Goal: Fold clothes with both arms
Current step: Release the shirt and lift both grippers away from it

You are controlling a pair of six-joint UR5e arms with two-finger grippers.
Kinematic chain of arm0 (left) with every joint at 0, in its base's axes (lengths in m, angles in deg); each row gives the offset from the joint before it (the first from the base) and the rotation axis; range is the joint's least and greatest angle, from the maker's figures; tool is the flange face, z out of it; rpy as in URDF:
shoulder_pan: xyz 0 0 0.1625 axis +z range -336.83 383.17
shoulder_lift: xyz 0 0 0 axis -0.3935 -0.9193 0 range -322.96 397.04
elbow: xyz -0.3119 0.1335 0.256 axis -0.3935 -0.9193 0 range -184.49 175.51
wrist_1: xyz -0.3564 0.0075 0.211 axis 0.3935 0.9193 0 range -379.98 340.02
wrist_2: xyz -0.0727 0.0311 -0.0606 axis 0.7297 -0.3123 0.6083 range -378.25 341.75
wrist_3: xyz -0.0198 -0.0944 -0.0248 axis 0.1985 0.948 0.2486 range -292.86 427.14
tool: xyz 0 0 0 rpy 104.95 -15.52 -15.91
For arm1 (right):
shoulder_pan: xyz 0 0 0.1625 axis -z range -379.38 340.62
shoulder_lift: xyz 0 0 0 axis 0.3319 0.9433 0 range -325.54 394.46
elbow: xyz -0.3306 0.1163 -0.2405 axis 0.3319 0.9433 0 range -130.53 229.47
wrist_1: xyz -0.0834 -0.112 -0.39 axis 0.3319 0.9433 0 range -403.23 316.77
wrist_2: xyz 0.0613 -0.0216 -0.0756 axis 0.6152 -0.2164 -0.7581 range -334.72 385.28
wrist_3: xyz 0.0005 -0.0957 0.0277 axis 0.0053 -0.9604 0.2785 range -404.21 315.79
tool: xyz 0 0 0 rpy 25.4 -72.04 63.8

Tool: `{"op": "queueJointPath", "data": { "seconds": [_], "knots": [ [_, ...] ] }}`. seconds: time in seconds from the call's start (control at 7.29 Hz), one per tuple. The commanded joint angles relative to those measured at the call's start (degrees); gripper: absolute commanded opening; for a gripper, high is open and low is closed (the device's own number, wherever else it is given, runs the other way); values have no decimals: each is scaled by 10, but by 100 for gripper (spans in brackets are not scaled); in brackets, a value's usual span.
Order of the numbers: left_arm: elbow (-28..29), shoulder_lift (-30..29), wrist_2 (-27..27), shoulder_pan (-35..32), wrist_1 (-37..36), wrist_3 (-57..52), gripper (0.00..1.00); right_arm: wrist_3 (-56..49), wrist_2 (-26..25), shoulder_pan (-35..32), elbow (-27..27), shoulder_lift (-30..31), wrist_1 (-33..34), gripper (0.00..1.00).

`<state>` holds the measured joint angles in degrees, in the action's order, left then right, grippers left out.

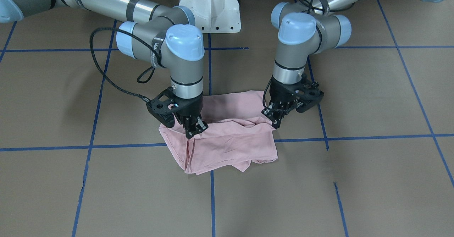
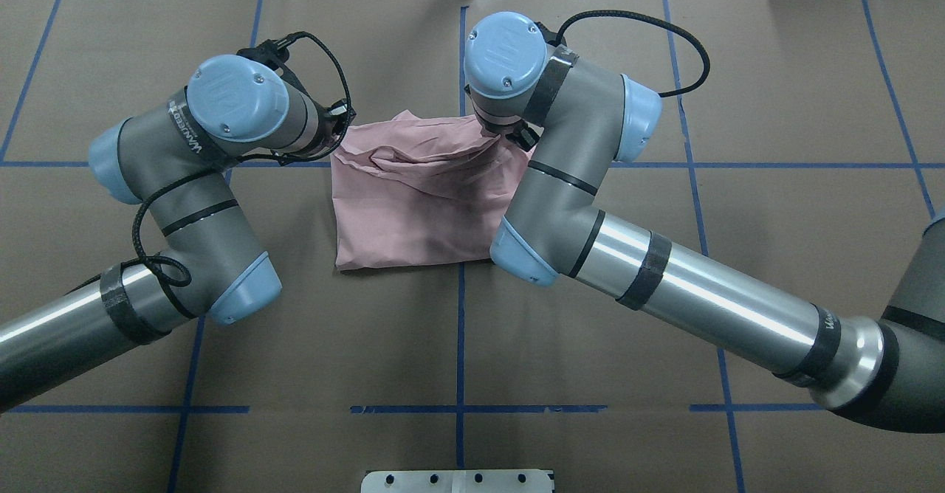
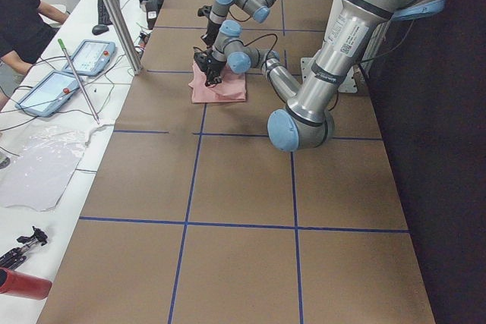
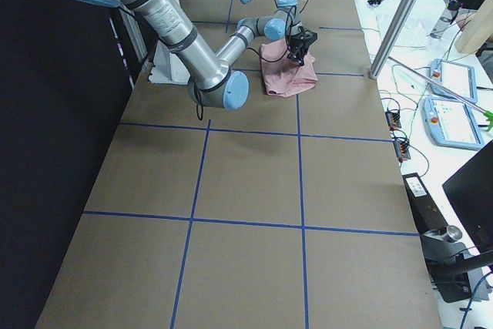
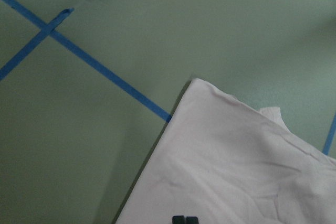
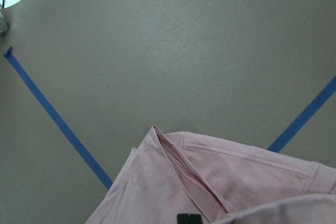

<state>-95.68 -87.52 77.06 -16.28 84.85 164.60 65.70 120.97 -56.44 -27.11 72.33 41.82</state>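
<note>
The pale pink T-shirt [image 1: 227,144] lies folded into a rough rectangle at the table's middle [image 2: 413,205]; its print is hidden. My right gripper [image 1: 193,130] is shut on the fabric at one corner of the far edge, with a pleat hanging below it. The right wrist view shows the stitched hem [image 6: 189,174] just ahead of the closed fingertips. My left gripper [image 1: 276,122] is shut on the shirt's other far corner. The left wrist view shows its closed fingertips [image 5: 185,219] on smooth pink cloth [image 5: 226,166].
The white pedestal base [image 1: 211,6] stands behind the shirt. Blue tape lines [image 1: 354,137] cross the brown table. A side bench with tablets [image 3: 76,66], a metal post [image 3: 114,13] and a person [image 3: 23,20] lies beyond the table's far edge.
</note>
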Motion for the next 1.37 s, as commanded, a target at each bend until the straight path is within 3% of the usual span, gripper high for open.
{"op": "queueJointPath", "data": {
  "seconds": [0.0,0.14,0.27,0.41,0.55,0.82,0.96,1.23],
  "knots": [
    [38,-9,-11,-5,31,-9,0,-9,10,-13,52,-21,-29,0],
    [62,-13,-17,-5,47,-8,0,-12,10,-14,71,-22,-46,0],
    [107,-27,-22,-6,82,-16,15,-19,11,-15,105,-22,-88,0],
    [185,-53,-53,-18,130,-64,39,-53,11,-30,177,-24,-176,46],
    [232,-54,-53,-54,202,-117,55,-131,26,-58,230,-35,-222,99],
    [238,-49,-46,-69,239,-130,57,-201,54,-91,224,-31,-220,100],
    [234,-41,-15,-83,242,-147,57,-248,77,-112,187,10,-220,100],
    [141,54,77,-131,240,-310,57,-409,183,-190,134,97,-217,100]
  ]
}}
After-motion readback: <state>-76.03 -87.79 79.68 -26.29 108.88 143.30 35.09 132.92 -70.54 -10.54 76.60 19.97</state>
